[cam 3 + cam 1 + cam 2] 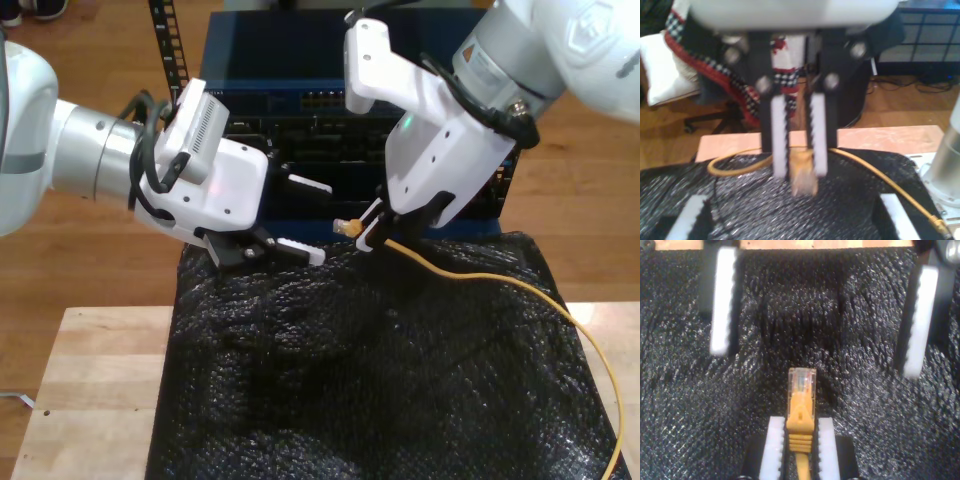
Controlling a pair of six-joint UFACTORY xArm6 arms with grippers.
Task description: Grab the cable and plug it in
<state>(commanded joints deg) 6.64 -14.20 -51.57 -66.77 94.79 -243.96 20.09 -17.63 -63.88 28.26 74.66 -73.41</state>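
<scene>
The yellow-orange cable (500, 285) trails across the black bubble-wrap sheet toward the exterior view's right. Its clear-tipped plug (346, 228) is pinched in my first gripper (366, 234), on the arm at the exterior view's right, and held above the sheet. In the first wrist view the plug (804, 180) pokes out past the shut fingers (780, 140). My second gripper (308, 218), on the arm at the exterior view's left, stands wide open facing the plug, a short gap away. The second wrist view shows the plug (801, 390) pointing between its spread fingers (722, 300), touching neither.
A black bubble-wrap sheet (350, 380) covers the wooden table (90, 390). Behind both grippers stands a dark blue rack unit (290, 60) with rows of ports. In the first wrist view I see the cable's other plug (940, 225), an arm base (947, 165) and a draped office chair (715, 75).
</scene>
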